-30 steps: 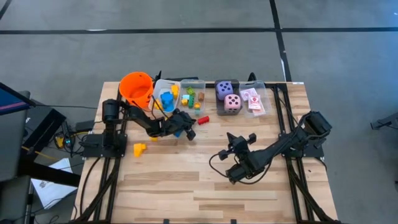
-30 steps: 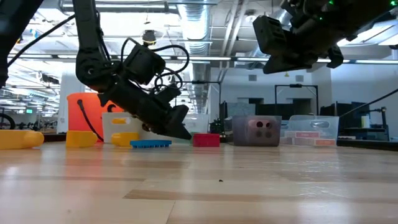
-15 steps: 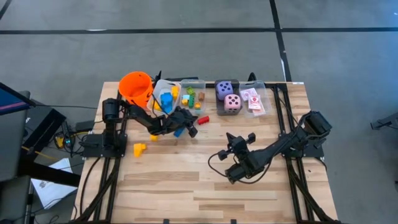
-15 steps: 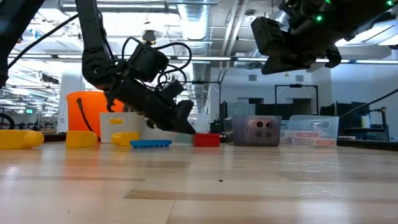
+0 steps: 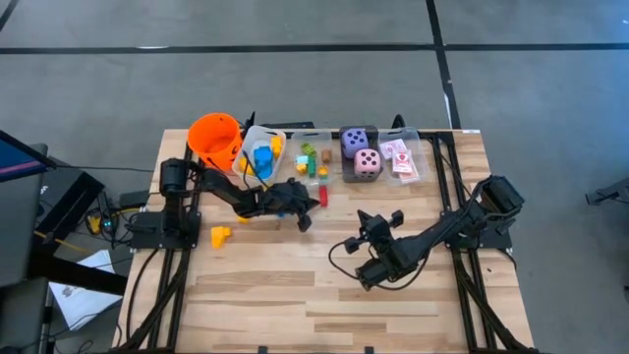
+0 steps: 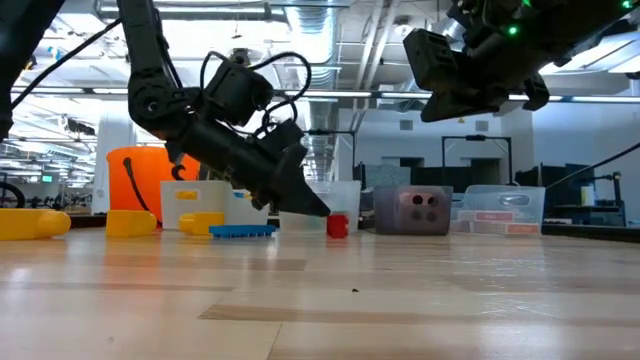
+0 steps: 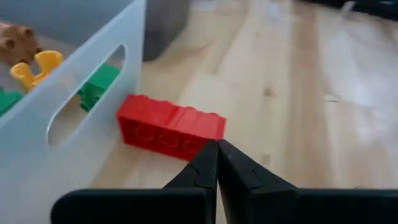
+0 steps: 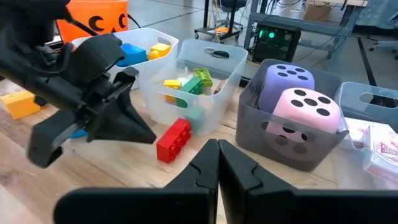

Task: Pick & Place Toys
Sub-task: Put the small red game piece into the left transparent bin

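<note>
Two dark arms are seen over a pale wooden plank worktop point(image 5: 295, 285), which stands on a grey floor crossed by dark lines; beyond it, the low view shows a hall with ceiling pipes and bright lights.

Along the far edge of the worktop a row of containers is set. An orange plastic bucket point(image 5: 215, 139) stands at one end. Next to it a clear rectangular plastic bin point(image 5: 259, 152) is filled with blue and yellow blocks. The middle clear bin with a handle slot point(image 8: 199, 78) holds small green, yellow and brown blocks. A grey-tinted bin point(image 8: 283, 146) beside that holds the purple soft die point(image 8: 285, 82) and the pink soft die point(image 8: 306, 111), and the last clear bin point(image 5: 401, 159) holds red-patterned playing cards point(image 5: 398, 153).

The red rectangular plastic block point(image 7: 170, 125) lies on the worktop just beside the middle clear bin, at its near wall. The left pincer point(image 7: 216, 149) is clenched, empty, with its tips right at the red block. A flat blue block point(image 6: 241, 231) lies on the wood close to the left arm, and a small yellow block point(image 5: 220, 234) lies farther from the middle bin, toward the worktop's left edge.

The right pincer point(image 8: 217, 151) is held clenched and empty above the worktop, well apart from the middle bin.
</note>
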Motion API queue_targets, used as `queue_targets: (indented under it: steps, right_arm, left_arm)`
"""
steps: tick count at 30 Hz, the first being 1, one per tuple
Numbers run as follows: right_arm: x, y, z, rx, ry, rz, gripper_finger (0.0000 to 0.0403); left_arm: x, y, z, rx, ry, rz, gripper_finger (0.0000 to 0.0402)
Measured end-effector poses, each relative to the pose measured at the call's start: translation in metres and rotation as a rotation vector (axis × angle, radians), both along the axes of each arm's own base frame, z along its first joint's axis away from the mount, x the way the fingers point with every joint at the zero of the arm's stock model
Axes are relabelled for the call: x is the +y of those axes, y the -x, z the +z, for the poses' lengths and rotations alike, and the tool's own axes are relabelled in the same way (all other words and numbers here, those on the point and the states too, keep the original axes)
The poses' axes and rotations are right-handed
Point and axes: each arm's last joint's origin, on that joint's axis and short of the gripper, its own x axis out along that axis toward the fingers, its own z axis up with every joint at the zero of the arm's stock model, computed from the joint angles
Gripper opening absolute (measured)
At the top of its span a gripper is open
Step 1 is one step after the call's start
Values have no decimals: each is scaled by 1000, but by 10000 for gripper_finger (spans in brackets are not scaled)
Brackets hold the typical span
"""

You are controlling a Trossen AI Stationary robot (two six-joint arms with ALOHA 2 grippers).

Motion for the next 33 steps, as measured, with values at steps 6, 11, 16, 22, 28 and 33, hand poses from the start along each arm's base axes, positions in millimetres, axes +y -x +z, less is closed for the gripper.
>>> queue_targets:
  steps: [6, 11, 16, 22, 28, 33]
  right_arm:
    - [2, -3, 0, -13, -41, 9, 0]
    - [7, -12, 1, -40, -65, 43, 0]
    - [12, -28, 1, -109, -88, 78, 0]
    - [5, -56, -34, -125, -90, 58, 16]
    - [-8, -87, -82, -81, -115, 20, 114]
    - [-10, -112, -105, -74, -130, 6, 237]
  left_arm:
    - [-12, -1, 14, -32, 12, -46, 0]
    - [-18, 4, 48, -82, 2, -62, 0]
    - [-28, 24, 100, -123, -37, -100, 0]
    - [-35, 68, 152, -133, -104, -143, 0]
    - [-37, 120, 168, -171, -91, -116, 0]
    - [-36, 153, 166, -245, -123, -34, 0]
